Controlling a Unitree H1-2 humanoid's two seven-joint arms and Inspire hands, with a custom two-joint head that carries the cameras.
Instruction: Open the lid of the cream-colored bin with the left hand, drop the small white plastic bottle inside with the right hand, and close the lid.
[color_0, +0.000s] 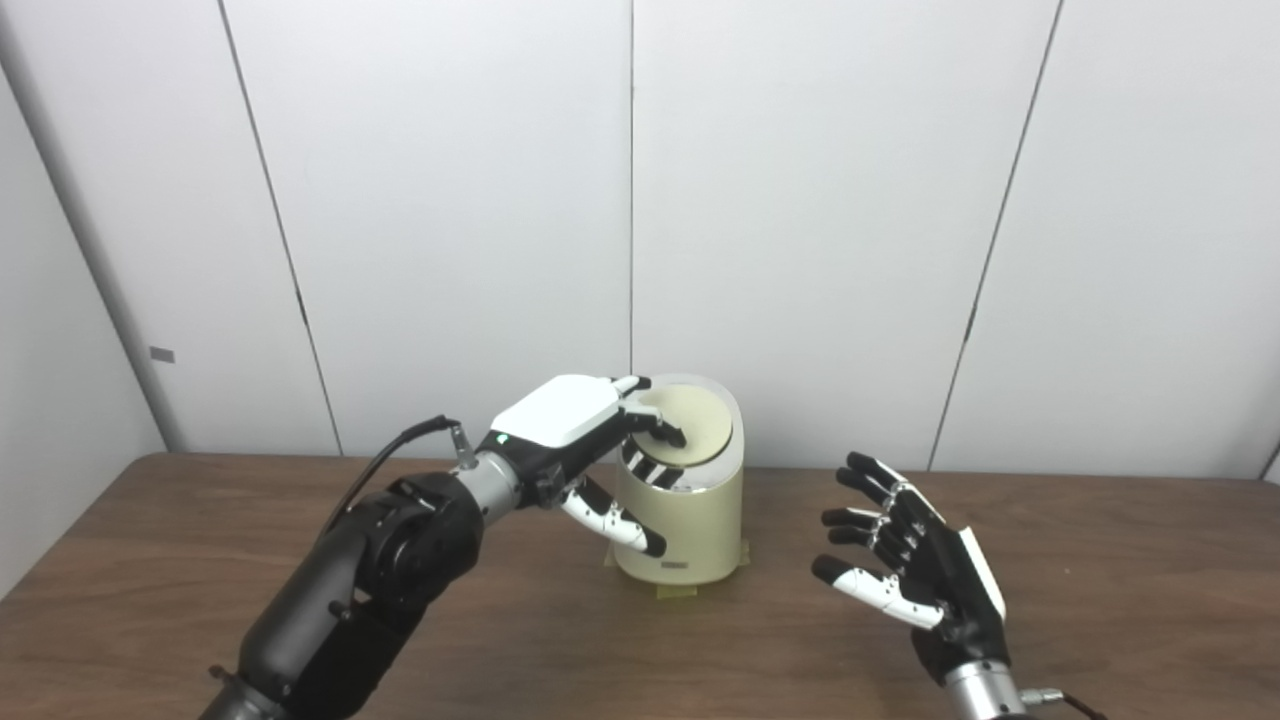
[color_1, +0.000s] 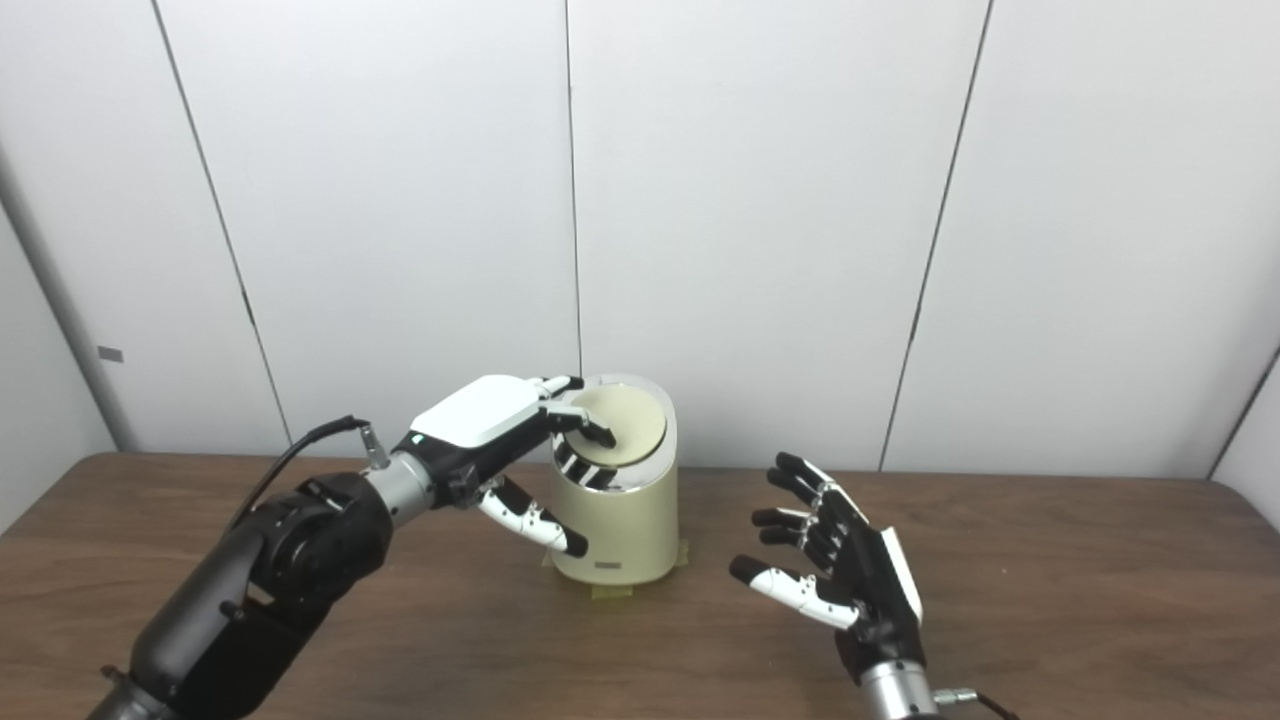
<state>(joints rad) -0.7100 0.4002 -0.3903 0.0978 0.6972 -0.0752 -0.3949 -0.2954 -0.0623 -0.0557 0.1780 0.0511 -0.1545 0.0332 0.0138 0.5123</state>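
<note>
Cream-colored bin stood at the table's back edge, its lid tilted under the left hand's curled fingers, while the right hand hovered beside it, spread and empty (no bottle visible, so probably only closing remained).

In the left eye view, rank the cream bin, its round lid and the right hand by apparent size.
1. Cream-colored cylindrical bin.
2. Black-and-white right hand, open and empty; it sits nearer the camera, so this placing is unsure.
3. Round cream lid, under the left hand.
</note>
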